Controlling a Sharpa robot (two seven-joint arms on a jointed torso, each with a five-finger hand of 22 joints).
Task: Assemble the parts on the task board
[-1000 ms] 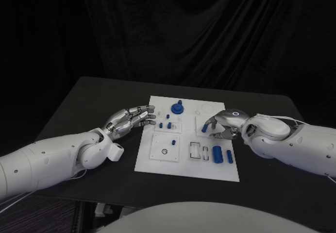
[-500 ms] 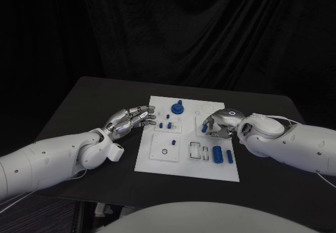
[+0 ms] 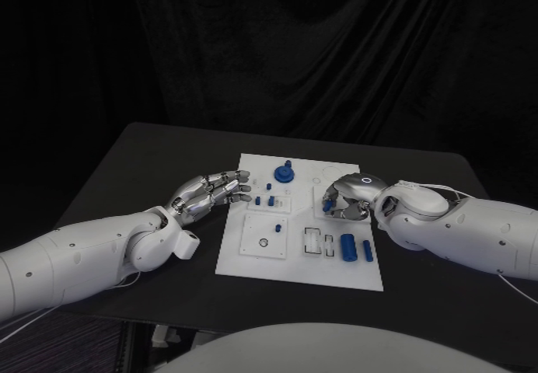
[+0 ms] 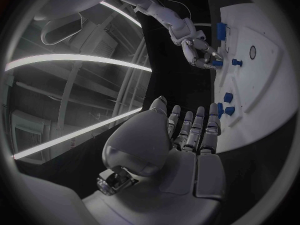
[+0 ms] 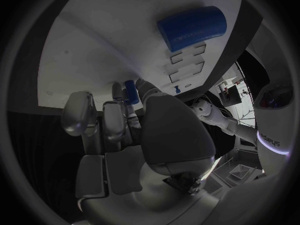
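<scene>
- Worktop (image 3: 134, 155) carries your white task board (image 3: 294, 268) at its middle.
- Your left hand (image 3: 210, 193) sits just beside the task board's left edge, fingers (image 4: 210, 126) stretched toward it, slightly apart, holding nothing.
- On the task board you see a blue knob (image 3: 284, 172) near the far edge, small blue pegs (image 3: 263, 200) below it, and a blue cylinder (image 3: 347, 246) with a thin blue rod (image 3: 367, 249) toward the right.
- Your right hand (image 3: 350, 194) hovers over the task board's right part, fingers curled around a small blue part (image 5: 130, 92).
</scene>
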